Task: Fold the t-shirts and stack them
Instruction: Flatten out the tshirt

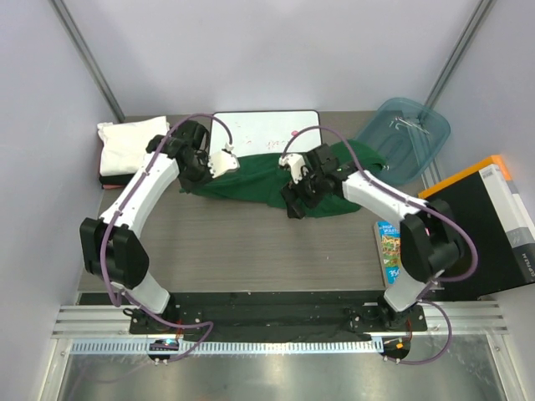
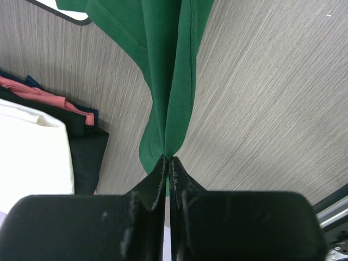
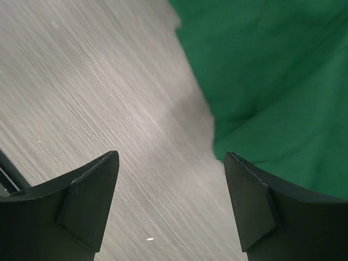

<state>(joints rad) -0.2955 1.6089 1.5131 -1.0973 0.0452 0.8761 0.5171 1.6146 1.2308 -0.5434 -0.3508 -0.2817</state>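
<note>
1. At the middle of the table [image 1: 251, 251], toward 12 o'clock in the top view, the dark green t-shirt [image 1: 267, 180] lies bunched in a long band running from 9 to 3 o'clock. Its far edge overlaps the near rim of the white board [image 1: 267, 125].
2. The left gripper [image 1: 219, 163] sits at the 9 o'clock end of that band. Its jaws are pinched tight on a fold of the green cloth. In its wrist view the cloth runs as a narrow pleat from the closed tips [image 2: 167, 159] toward 12 o'clock.
3. The right gripper [image 1: 294, 205] is at the 6 o'clock edge of the shirt. Its jaws stand wide apart with nothing between them. Its wrist view is blurred and shows bare table between the fingers [image 3: 89, 201], with green cloth filling the 1 o'clock corner.
4. At 10 o'clock on the table a folded white t-shirt [image 1: 125, 146] tops a stack. Below it the left wrist view shows a folded black t-shirt [image 2: 87, 157] and a layer of pink cloth [image 2: 60, 99].
5. At 2 o'clock stands the teal plastic tub [image 1: 405, 138]. A black box [image 1: 485, 225] with an orange edge is at 3 o'clock, and a colourful booklet [image 1: 389, 246] lies just beside it.
</note>
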